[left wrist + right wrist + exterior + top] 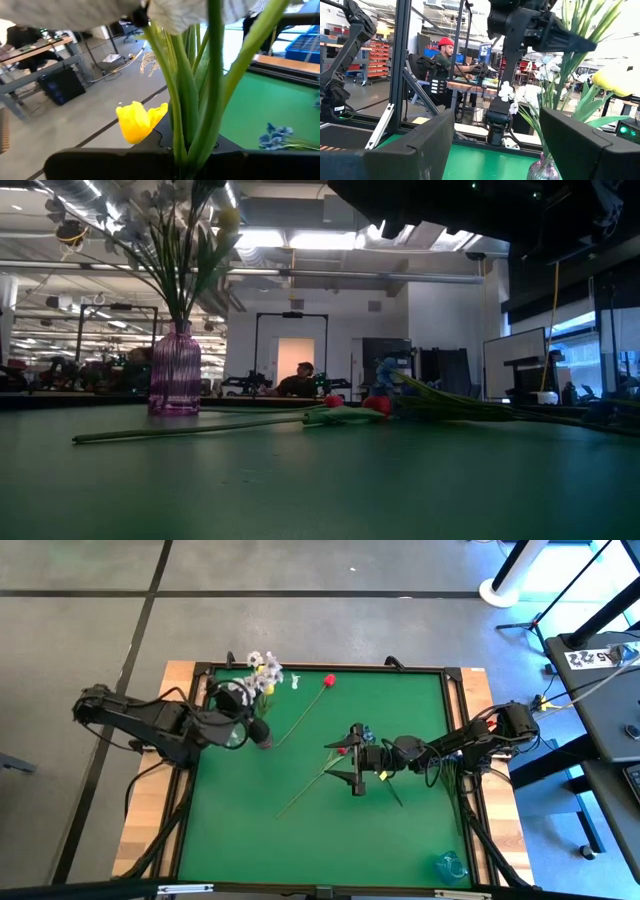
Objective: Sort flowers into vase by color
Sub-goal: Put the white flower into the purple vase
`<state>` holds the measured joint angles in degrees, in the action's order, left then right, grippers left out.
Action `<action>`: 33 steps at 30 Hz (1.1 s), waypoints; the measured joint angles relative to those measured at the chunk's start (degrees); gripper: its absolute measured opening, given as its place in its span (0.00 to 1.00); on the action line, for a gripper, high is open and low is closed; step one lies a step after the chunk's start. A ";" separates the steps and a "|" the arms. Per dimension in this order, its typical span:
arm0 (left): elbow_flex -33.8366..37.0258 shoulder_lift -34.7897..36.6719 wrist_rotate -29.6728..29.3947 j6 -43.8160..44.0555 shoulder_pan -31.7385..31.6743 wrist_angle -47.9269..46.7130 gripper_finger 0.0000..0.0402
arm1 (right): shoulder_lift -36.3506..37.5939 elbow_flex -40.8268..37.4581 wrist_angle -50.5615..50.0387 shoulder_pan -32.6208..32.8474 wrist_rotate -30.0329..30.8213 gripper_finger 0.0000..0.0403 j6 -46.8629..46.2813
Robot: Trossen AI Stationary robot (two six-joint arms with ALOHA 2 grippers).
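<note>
A purple glass vase at the table's far left holds white blossom sprays and a yellow tulip. It also shows in the right wrist view. My left gripper reaches level into the bunch above the vase and is shut on green stems. My right gripper is wide open and empty near the table's middle. It stands over a red tulip and a blue spray, both lying flat. A second red tulip lies flat nearer the vase. My left gripper has green stems of the bunch between its two fingers, well above the vase's mouth. The fingers come level, pointing toward the table's far edge, and lie across the upright stems. How many stems they hold cannot be told. The stems' lower ends stand in the vase.
A clear bluish glass vase stands at the near right corner. More green stems lie under my right arm. A raised black metal rim frames the green mat. People sit at desks beyond the table. The mat's near left part is bare.
</note>
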<state>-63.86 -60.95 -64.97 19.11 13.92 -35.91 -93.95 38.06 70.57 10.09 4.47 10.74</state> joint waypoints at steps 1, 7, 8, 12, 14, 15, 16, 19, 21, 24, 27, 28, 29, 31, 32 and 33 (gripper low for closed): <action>0.00 0.00 0.04 0.33 -0.47 -0.66 0.03 | 0.00 0.00 0.00 0.00 0.00 0.72 0.00; 0.00 -0.59 1.38 3.54 -2.77 -1.17 0.03 | 0.00 0.00 -0.02 0.00 0.00 0.72 0.00; 0.00 -0.59 1.26 4.28 -2.86 -1.39 0.03 | 0.00 0.00 -0.02 0.00 -0.01 0.72 0.00; 0.02 -0.57 0.87 8.58 -3.96 -4.50 0.03 | 0.00 0.00 -0.09 0.00 -0.03 0.72 0.00; 0.50 -0.80 0.54 10.67 -4.27 -5.52 0.03 | 0.00 0.00 -0.11 0.00 -0.04 0.72 0.02; 1.02 -0.91 0.47 10.87 -4.42 -5.45 0.03 | 0.00 0.00 -0.11 0.00 -0.05 0.72 0.03; 1.78 -0.99 0.73 11.33 -4.58 -5.40 0.03 | 0.00 0.00 -0.11 0.00 -0.05 0.72 0.13; 4.45 -0.98 2.73 13.83 -5.25 -3.77 0.03 | 0.00 0.00 -0.11 0.00 -0.05 0.72 0.18; 5.79 -0.98 4.17 16.03 -5.36 -3.59 0.03 | 0.02 0.00 -0.11 0.00 -0.05 0.72 0.20; 8.35 -0.96 4.69 19.66 -5.23 -3.37 0.03 | 0.02 0.00 -0.16 0.00 -0.03 0.72 0.18; 11.39 -0.98 4.50 24.59 -5.23 -3.35 0.03 | 0.02 0.00 -0.84 0.00 -0.03 0.72 0.13; 12.50 -0.98 4.48 26.36 -5.23 -3.22 0.03 | 0.02 0.00 -1.15 0.00 -0.03 0.72 0.12; 13.49 -0.98 4.48 27.86 -5.23 -2.84 0.03 | 0.02 0.03 -1.43 0.00 -0.03 0.72 0.13; 15.57 -0.98 4.56 29.85 -4.85 -1.63 0.04 | 0.30 0.73 -3.27 0.07 -0.01 0.72 0.32; 16.48 -0.98 4.57 30.36 -4.59 -0.98 0.05 | 1.02 1.24 -5.80 0.10 0.00 0.72 0.86; 17.32 -0.98 4.60 30.76 -4.41 -0.26 0.06 | 1.73 2.16 -8.89 0.32 0.06 0.72 1.29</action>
<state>-46.53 -61.93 -60.37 49.87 9.51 -36.17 -92.22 40.23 61.67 10.41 4.54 12.03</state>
